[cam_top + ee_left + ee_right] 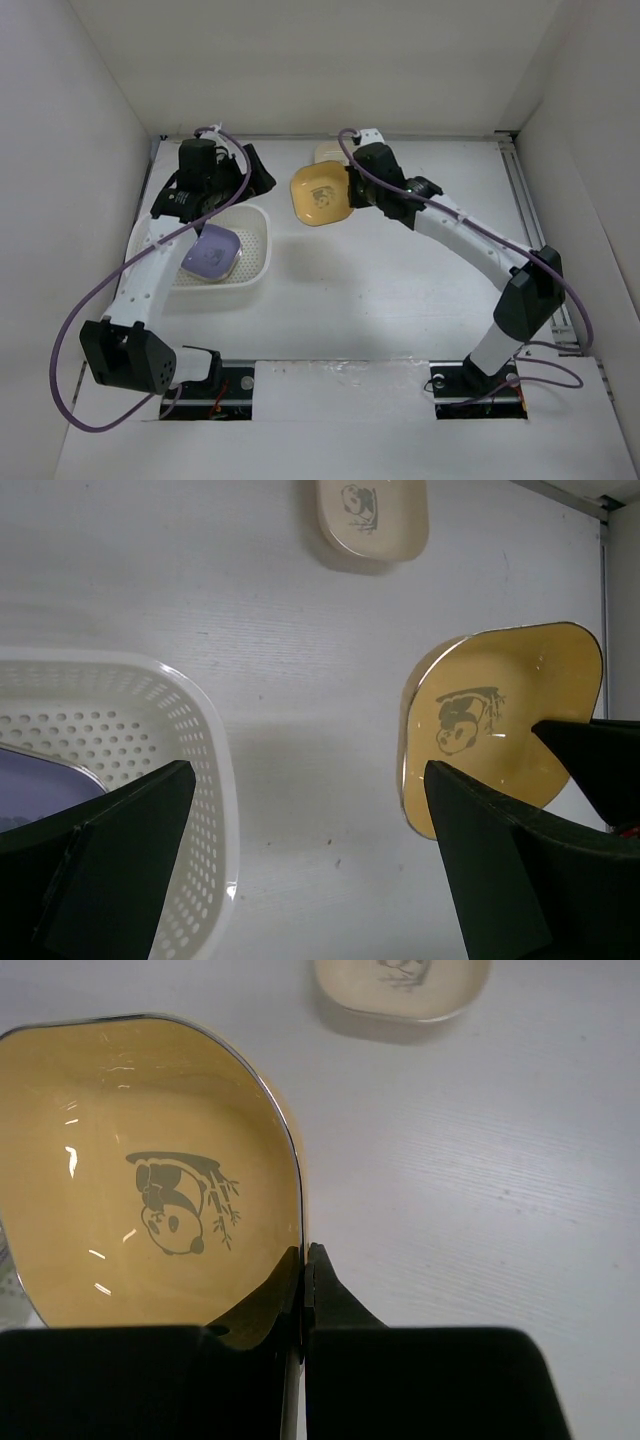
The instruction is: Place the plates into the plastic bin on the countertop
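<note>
The right end effector [303,1260] is clamped on the rim of the orange-yellow plate [150,1170], its two fingers pressed together on either side of the edge. The plate is tilted, its panda print showing, and seems to be raised off the table [400,290], with a shadow under its left edge. It hangs between the plastic bin [258,268] and the cream plate [328,152], apart from both.

The cream plate lies flat on the table just behind the held plate, near the back wall [330,70]. A purple plate [212,255] sits in the middle of the bin, partly covered by the left arm, which stretches across the left side of the bin.

The left end effector [308,770] has its jaws wide apart and grips nothing. It hovers by the bin's far right corner, on the side nearest the orange-yellow plate. Its purple cable [75,340] loops out to the left.

White walls close the table on the left, back and right, and a metal rail [530,200] runs along the right edge. The right half of the bin shows its perforated bottom around the purple plate. Bare table spreads between the bin and the right arm, and forward to the arm bases.
</note>
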